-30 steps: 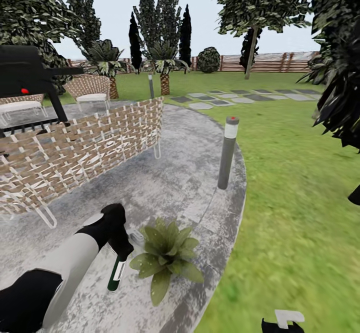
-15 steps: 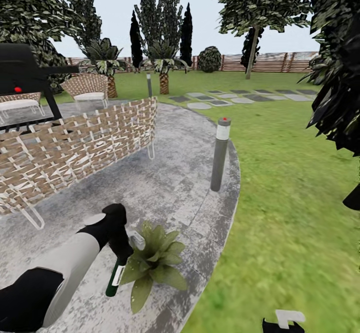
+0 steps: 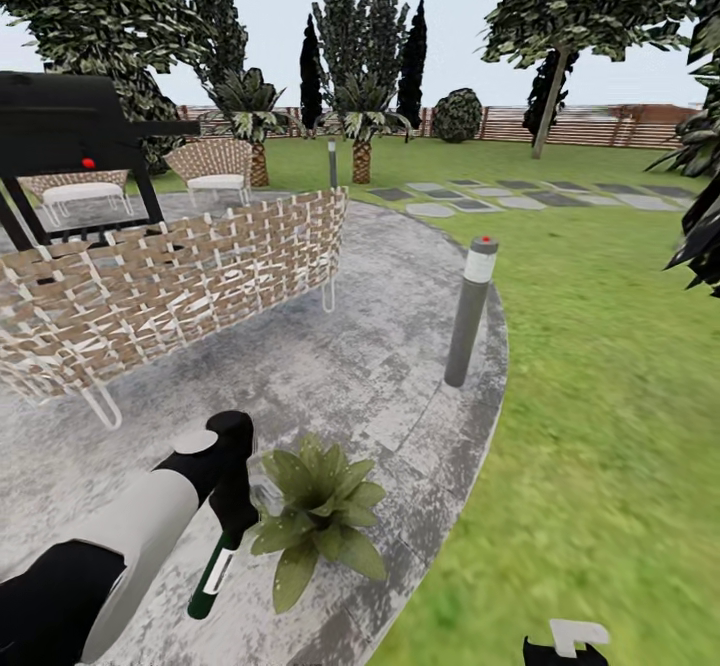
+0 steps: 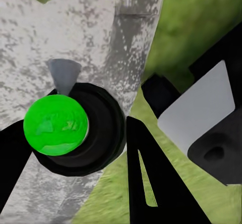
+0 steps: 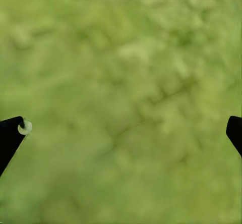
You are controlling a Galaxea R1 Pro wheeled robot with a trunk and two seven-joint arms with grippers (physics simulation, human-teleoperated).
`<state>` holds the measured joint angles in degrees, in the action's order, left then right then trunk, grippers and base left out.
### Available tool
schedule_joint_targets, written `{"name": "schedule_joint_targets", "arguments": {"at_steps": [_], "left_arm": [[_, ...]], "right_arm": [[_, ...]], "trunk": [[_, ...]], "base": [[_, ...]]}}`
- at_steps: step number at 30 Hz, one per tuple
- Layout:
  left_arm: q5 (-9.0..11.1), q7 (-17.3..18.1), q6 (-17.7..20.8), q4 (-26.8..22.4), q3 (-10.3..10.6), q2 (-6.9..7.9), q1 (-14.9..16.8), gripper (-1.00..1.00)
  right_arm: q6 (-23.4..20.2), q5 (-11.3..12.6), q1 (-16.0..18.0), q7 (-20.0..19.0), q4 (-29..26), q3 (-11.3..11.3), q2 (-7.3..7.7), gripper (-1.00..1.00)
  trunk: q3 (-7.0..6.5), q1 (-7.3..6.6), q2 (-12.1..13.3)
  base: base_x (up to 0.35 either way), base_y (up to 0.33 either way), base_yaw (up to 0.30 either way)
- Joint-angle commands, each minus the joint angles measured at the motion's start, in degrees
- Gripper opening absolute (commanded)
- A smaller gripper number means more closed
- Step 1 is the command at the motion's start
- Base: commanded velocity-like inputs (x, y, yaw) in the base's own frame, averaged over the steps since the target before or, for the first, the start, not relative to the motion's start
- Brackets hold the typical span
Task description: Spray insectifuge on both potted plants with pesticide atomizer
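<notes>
Head view: bollard lamp beyond potted plant.

pesticide atomizer tilted further, camera swung left

A grey bollard lamp with a red dot on top is stood upright near the paving's curved edge. A woven wicker sofa back on thin white legs is seen to the left, and beyond it a wicker chair with a pale cushion is placed. A black grill with a red dot is set at the far left. Flat stepping stones are laid across the grass toward the right. Palms and tall dark cypresses are ranged further back, with a rounded bush beside them.
</notes>
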<state>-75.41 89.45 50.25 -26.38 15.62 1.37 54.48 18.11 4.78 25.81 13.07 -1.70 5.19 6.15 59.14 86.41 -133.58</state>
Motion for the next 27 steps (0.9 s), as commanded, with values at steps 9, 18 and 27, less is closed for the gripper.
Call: {"name": "schedule_joint_targets", "arguments": {"at_steps": [9, 18, 27], "left_arm": [[-0.35, 0.55, 0.81, 0.03, 0.20, 0.57, -0.33, -1.00], [-0.34, -1.01, 0.89, 0.01, -0.40, 0.61, -0.34, -1.00], [-0.25, -2.33, 0.97, 0.01, -0.49, 0.55, -0.34, -1.00]], "right_arm": [[0.17, 0.50, 0.05, 0.12, 0.03, 0.52, -0.08, 1.00], [0.17, 0.50, 0.06, 0.12, 0.03, 0.49, 0.00, 1.00], [0.17, 0.50, 0.04, 0.12, 0.03, 0.49, -0.02, 1.00]], "trunk": [[0.05, -0.01, -0.02], [0.05, -0.01, -0.02], [0.05, -0.01, -0.02]], "base": [[0.000, 0.000, 0.274], [-0.062, -0.173, 0.122], [-0.009, -0.256, 0.272]]}}
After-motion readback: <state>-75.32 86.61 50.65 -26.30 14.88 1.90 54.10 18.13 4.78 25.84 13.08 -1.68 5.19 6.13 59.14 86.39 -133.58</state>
